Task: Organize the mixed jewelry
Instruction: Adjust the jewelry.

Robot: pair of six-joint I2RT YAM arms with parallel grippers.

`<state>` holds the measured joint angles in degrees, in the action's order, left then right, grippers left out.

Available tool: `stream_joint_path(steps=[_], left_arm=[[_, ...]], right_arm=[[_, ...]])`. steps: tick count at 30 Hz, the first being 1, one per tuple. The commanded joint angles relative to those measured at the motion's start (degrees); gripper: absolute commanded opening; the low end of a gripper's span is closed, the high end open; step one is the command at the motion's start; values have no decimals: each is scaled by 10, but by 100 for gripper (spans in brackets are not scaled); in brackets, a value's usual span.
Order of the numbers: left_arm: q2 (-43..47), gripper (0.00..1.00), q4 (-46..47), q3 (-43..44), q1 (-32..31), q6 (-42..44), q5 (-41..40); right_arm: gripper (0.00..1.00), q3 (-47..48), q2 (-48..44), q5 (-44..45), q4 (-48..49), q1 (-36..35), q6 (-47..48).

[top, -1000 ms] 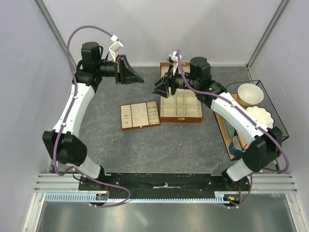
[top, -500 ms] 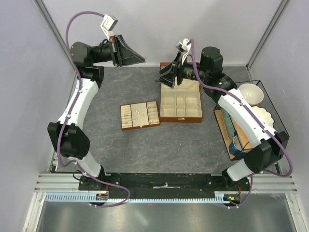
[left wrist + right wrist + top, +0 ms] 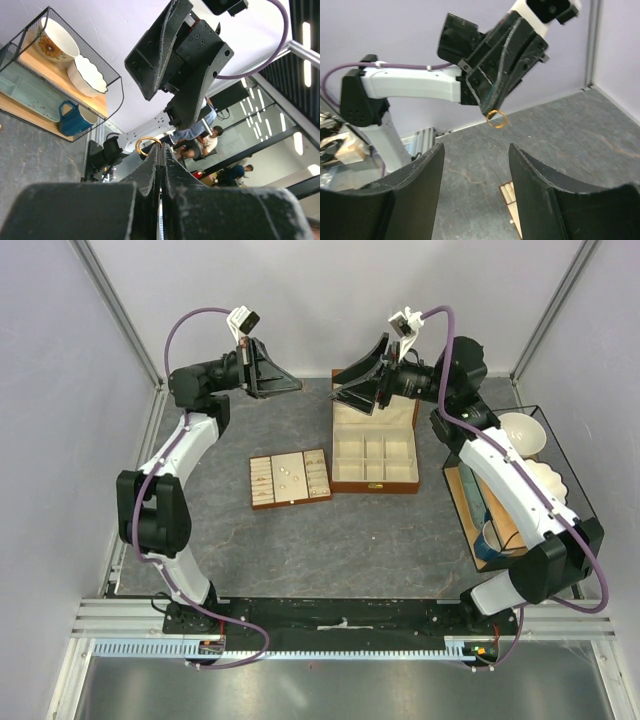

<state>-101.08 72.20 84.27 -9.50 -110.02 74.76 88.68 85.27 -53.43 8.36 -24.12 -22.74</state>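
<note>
My left gripper [image 3: 161, 148] is shut on a thin gold ring [image 3: 142, 144], pinched at its fingertips and held high above the far side of the table [image 3: 298, 386]. My right gripper [image 3: 476, 150] is open and empty, its jaws wide apart and facing the ring [image 3: 496, 118] a short way off. In the top view it [image 3: 342, 392] hangs over the wooden box [image 3: 375, 462]. Tiny pale pieces [image 3: 284, 473] lie on the cream slotted tray [image 3: 262, 483] left of the box.
A black wire rack [image 3: 572, 475] at the right edge holds a flowered bowl [image 3: 518, 432], a white scalloped bowl [image 3: 540, 480] and a blue mug [image 3: 487, 540]. Grey walls and corner posts close the back and sides.
Both arms have risen and swung toward the back. The grippers have turned to face each other tip to tip, the left one still pinching the ring.
</note>
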Motion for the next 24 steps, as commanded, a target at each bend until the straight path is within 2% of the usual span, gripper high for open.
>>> stream_joint_path(steps=[1,8,13,24], left_arm=[[25,1,232,-22,-9,-82,-11],[47,2,230,-30,-15,-74,-16],[56,2,229,-34,-19,-67,-19],[62,2,210,-39,-31,-43,-14]], right_arm=[[63,-26,19,-47,183,5,-148],[61,-6,39,10,120,2,-100],[60,13,47,73,35,-15,-35],[55,17,53,84,32,-36,-39]])
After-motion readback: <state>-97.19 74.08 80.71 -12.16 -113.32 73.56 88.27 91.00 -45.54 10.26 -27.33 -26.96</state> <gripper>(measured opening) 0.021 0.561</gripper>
